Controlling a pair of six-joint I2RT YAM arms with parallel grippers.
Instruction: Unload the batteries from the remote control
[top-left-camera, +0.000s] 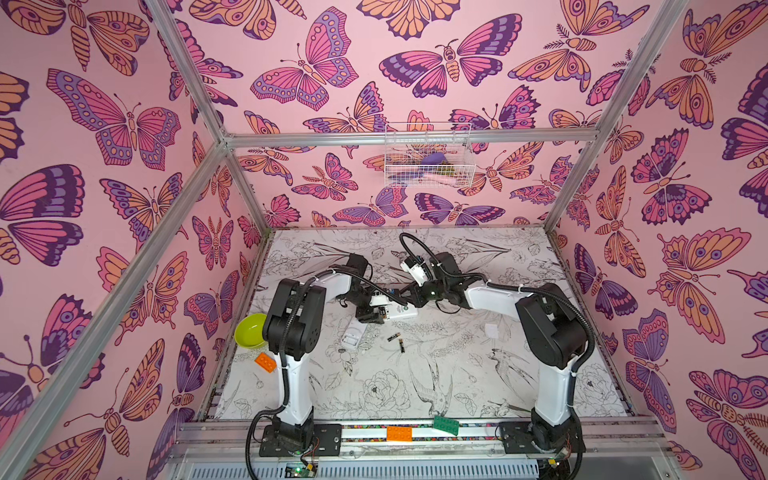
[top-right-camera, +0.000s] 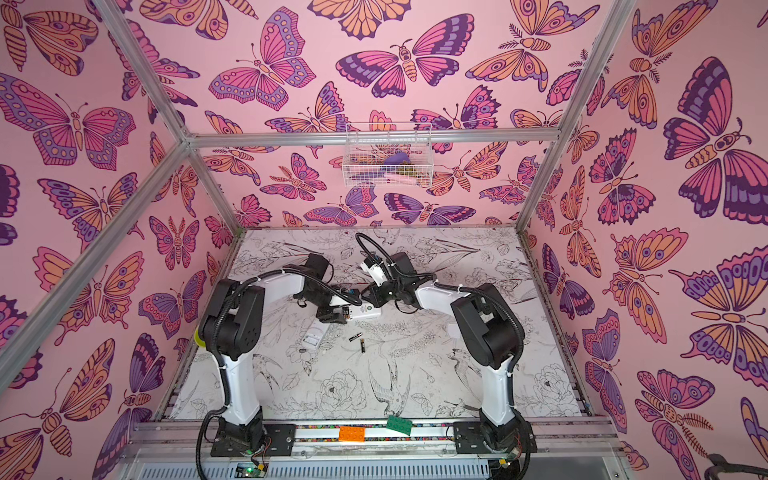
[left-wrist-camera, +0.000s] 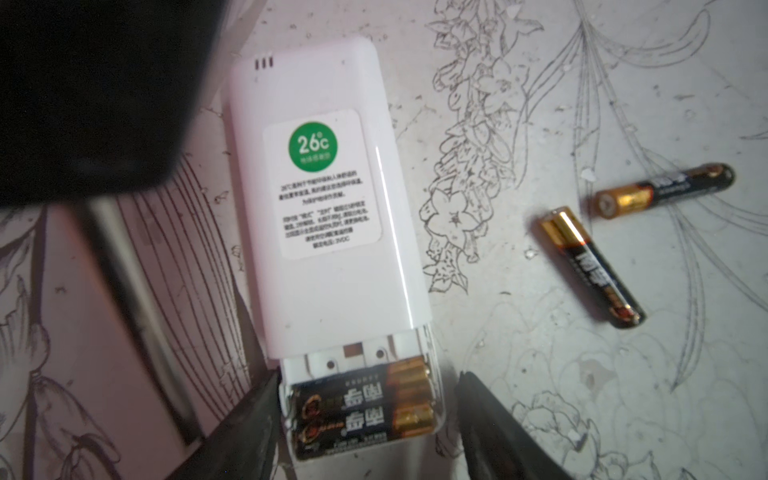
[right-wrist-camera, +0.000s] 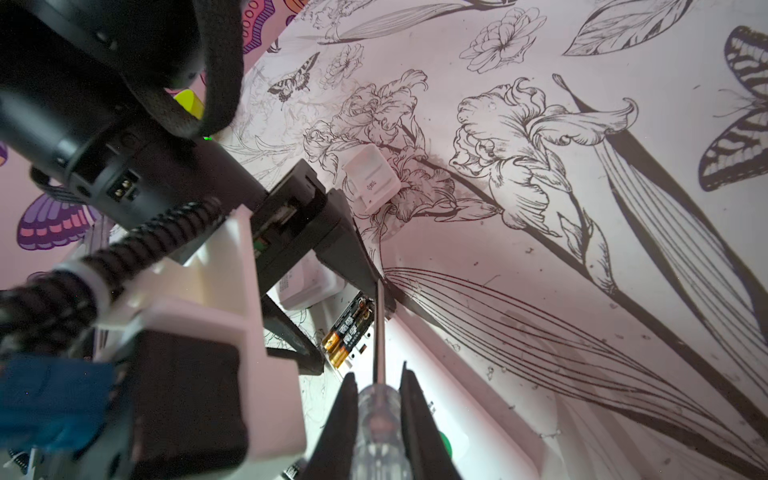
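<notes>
Remote control (left-wrist-camera: 328, 208) lay back-up on the table (left-wrist-camera: 623, 374), around its middle, cover off, two batteries (left-wrist-camera: 365, 411) seated side by side in the open bay; two loose batteries (left-wrist-camera: 590, 266) lay on the table just beside it, close together. Left gripper (left-wrist-camera: 368, 380) stood wide, jaws astride the bay end, one finger (left-wrist-camera: 249, 415) at the casing edge, the other clear of it, nothing gripped. Right gripper (right-wrist-camera: 377, 374) was clamped on a screwdriver (right-wrist-camera: 378, 419), shaft tip down at the seated cells. Handling guess: cells light, rigid, smooth and round, likely to roll or slip; probably spring-held, so lever up at a gold end, then pinch across the black middle. Remote light hard plastic, would skid unless pinned by its long sides. Left wrist view gave bay, label and loose cells sharp, but not what the other arm held. Right wrist view gave the grip on the clear handle plus a detached cover (right-wrist-camera: 371, 178). A top view gave the whole layout, incl. a second remote (top-left-camera: 354, 336) and a green bowl (top-left-camera: 250, 330) by the left arm
</notes>
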